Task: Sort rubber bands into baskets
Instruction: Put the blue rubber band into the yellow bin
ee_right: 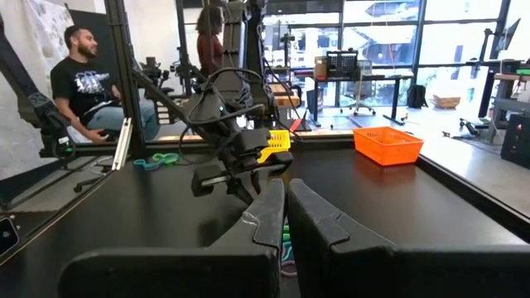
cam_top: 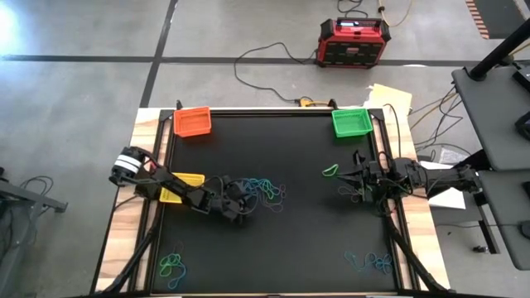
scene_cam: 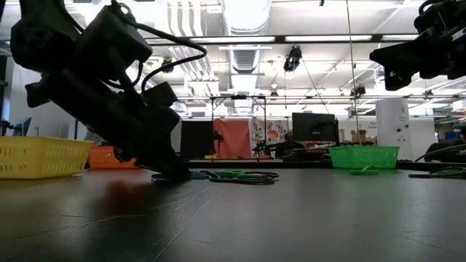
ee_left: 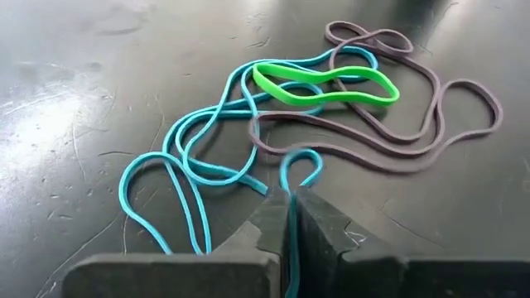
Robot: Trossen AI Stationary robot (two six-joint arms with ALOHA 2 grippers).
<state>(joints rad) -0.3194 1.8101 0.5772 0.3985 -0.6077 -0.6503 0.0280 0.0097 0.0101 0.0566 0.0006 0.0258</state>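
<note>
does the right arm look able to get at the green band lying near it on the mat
Probably yes. The green band lies alone on bare black mat, just beside the right hand, which is shut and holds nothing. Nothing stands between them.

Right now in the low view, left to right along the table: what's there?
yellow basket → orange basket → left gripper, down on the mat and shut on a blue rubber band → pile of rubber bands → green basket → stray bands at the right edge.
</note>
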